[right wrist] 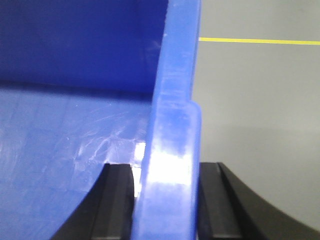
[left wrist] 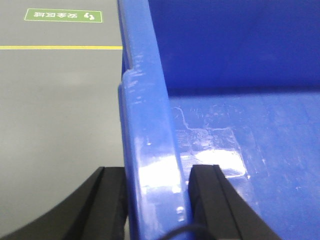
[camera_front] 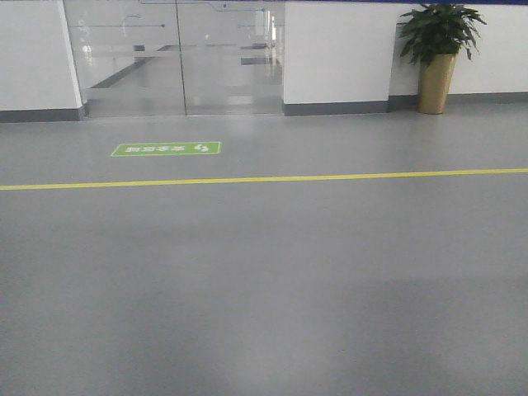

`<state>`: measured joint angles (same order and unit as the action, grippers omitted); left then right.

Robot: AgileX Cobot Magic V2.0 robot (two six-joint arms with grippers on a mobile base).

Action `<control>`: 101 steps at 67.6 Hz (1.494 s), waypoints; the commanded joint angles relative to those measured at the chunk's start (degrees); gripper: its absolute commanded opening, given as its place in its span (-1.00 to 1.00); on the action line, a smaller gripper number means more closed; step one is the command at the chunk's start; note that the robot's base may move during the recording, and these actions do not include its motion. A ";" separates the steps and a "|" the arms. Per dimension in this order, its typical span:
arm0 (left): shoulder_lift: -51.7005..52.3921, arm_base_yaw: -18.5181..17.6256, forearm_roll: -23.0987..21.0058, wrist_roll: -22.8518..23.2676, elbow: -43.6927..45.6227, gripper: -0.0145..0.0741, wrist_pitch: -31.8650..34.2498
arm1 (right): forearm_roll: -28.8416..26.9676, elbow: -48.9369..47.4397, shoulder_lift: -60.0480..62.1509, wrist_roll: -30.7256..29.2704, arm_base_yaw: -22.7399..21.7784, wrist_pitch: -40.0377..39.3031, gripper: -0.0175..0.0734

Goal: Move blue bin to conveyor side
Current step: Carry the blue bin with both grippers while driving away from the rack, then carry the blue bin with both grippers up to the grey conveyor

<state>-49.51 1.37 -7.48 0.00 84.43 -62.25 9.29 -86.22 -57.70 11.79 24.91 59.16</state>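
The left gripper (left wrist: 157, 202) and right gripper (right wrist: 167, 202) have fingers (left wrist: 210, 200) clamped astride opposite rims of the blue bin (left wrist: 240, 60).

I count one blue bin (left wrist: 150, 150), gripped at two walls by two grippers: one left gripper (left wrist: 157, 200) and one right gripper (right wrist: 164, 200), with two black fingers (left wrist: 107, 200) each. Beyond the fingertips I see one yellow line (camera_front: 264, 178) and one green floor sign (camera_front: 167, 148). Farther ahead are one potted plant (camera_front: 436, 58) and two glass door panels (camera_front: 177, 58).
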 commanded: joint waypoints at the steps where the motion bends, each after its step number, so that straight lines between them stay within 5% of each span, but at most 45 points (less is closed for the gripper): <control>1: 0.89 0.21 0.21 -0.94 0.85 -0.69 6.38 | 3.16 -1.16 1.16 -1.43 -0.21 -8.62 -0.77; 101: 0.89 0.21 0.21 -0.94 0.85 -0.69 6.38 | 3.16 -1.16 1.16 -1.43 -0.21 -8.62 -0.77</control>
<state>-49.51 1.37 -7.26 0.00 84.41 -62.25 9.18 -86.22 -57.80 11.79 24.91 59.16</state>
